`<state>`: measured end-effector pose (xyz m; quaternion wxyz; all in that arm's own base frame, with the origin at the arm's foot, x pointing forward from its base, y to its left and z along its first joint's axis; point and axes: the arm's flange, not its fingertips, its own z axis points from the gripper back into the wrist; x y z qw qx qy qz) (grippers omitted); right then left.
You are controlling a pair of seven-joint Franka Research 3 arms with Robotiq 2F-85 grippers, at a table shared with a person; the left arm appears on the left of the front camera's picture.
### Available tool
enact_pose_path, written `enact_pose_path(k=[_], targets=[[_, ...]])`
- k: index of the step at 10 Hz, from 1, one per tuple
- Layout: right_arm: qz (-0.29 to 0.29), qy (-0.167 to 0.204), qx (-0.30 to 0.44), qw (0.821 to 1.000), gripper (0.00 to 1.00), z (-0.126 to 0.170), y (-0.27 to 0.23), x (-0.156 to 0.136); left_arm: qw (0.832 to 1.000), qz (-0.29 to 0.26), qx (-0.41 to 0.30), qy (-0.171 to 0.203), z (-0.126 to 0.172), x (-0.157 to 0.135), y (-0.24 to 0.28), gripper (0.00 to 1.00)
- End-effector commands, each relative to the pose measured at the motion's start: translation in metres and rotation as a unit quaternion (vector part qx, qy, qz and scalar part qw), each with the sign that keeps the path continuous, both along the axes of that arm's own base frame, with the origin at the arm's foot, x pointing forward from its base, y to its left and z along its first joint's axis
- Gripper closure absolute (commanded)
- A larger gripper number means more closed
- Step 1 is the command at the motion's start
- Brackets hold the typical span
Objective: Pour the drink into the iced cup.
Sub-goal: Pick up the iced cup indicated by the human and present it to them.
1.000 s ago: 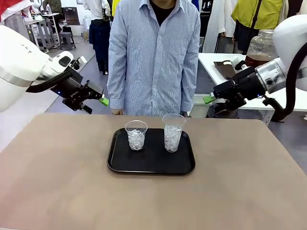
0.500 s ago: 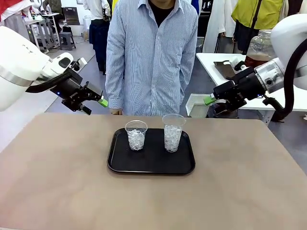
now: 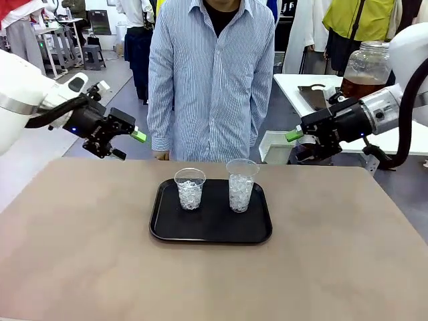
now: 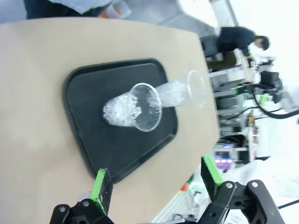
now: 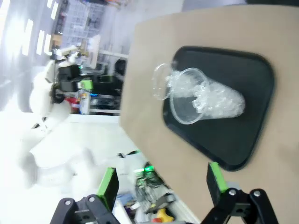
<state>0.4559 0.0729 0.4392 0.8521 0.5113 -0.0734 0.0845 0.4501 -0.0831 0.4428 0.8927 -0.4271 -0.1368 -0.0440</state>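
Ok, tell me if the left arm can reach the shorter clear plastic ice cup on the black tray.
Probably yes: the open left hand hangs left of the shorter clear plastic ice cup, with nothing between them.

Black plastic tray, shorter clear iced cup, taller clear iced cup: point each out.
Black tray [image 3: 167, 226]: front view, bare near-left floor.
Shorter cup [image 3: 190, 192]: front view, icy wall.
Taller cup [image 3: 241, 188]: front view, icy wall.

Bright, even overhead light; the front view is sharp. The black tray [image 3: 164, 231] casts a faint shadow on the table [image 3: 80, 254], and the taller iced cup [image 3: 241, 187] glints. Both wrist views bow at the edges, backgrounds washed white; the right one is slightly blurred.
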Motion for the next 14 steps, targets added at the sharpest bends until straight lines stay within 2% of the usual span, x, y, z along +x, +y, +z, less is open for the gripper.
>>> enact_pose_path(k=[1,4,7,9,12,13,14], targets=[[-0.028,0.055,0.070,0.996,0.00,0.000,-0.014,0.016,0.998,-0.005,-0.067,0.015,-0.011,0.006,0.014,0.00],[-0.065,0.117,0.155,0.979,0.00,-0.021,-0.030,0.031,0.986,-0.029,-0.159,0.039,-0.028,0.012,0.023,0.00],[-0.077,0.143,0.183,0.970,0.00,-0.043,-0.038,0.047,0.978,-0.047,-0.200,0.049,-0.043,0.030,0.032,0.00],[-0.079,0.156,0.186,0.967,0.00,-0.053,-0.040,0.058,0.968,-0.066,-0.214,0.113,-0.048,0.052,0.034,0.00],[-0.066,0.156,0.183,0.968,0.00,-0.059,-0.041,0.066,0.959,-0.082,-0.226,0.149,-0.048,0.065,0.028,0.00],[-0.056,0.158,0.179,0.970,0.00,-0.059,-0.040,0.064,0.966,-0.067,-0.221,0.118,-0.056,0.054,0.029,0.00],[-0.074,0.148,0.174,0.971,0.00,-0.065,-0.040,0.059,0.966,-0.067,-0.221,0.118,-0.056,0.054,0.029,0.00]])
